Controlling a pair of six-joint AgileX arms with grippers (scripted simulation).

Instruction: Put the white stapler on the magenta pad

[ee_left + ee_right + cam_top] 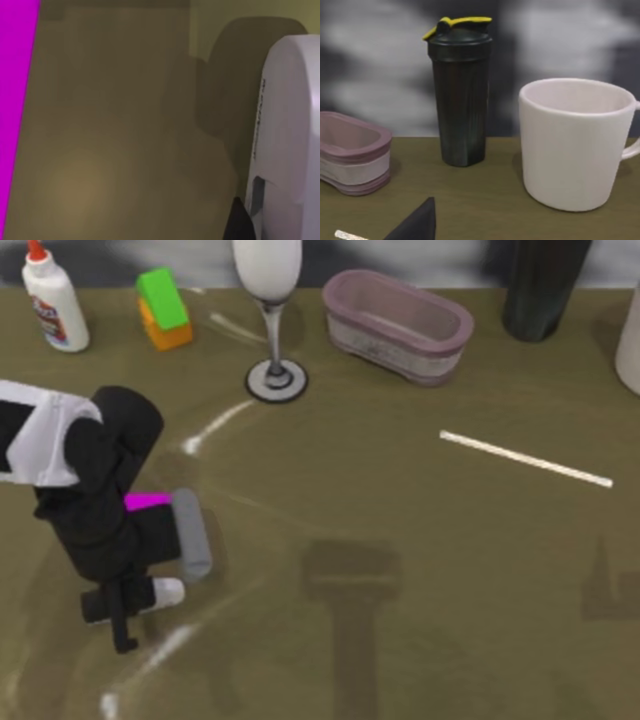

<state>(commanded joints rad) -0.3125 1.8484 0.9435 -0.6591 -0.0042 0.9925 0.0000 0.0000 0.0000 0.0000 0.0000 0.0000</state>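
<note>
The white stapler [290,135] fills one side of the left wrist view, rounded end up, with faint side markings and a shadow beside it. In the top view it shows as a white body [190,530] in front of the magenta pad [147,501]. My left arm covers most of the pad, and the pad's edge [15,100] shows in the wrist view, apart from the stapler. My left gripper [122,625] hangs just in front of the pad, a dark part of it against the stapler's side. My right gripper [415,225] is parked out of the top view.
Along the back stand a glue bottle [52,302], a green-and-orange block [165,308], a wine glass [273,340], a pinkish oval tub [397,325], a dark shaker bottle [540,285] and a white mug [570,150]. A thin white stick [525,459] lies at the right.
</note>
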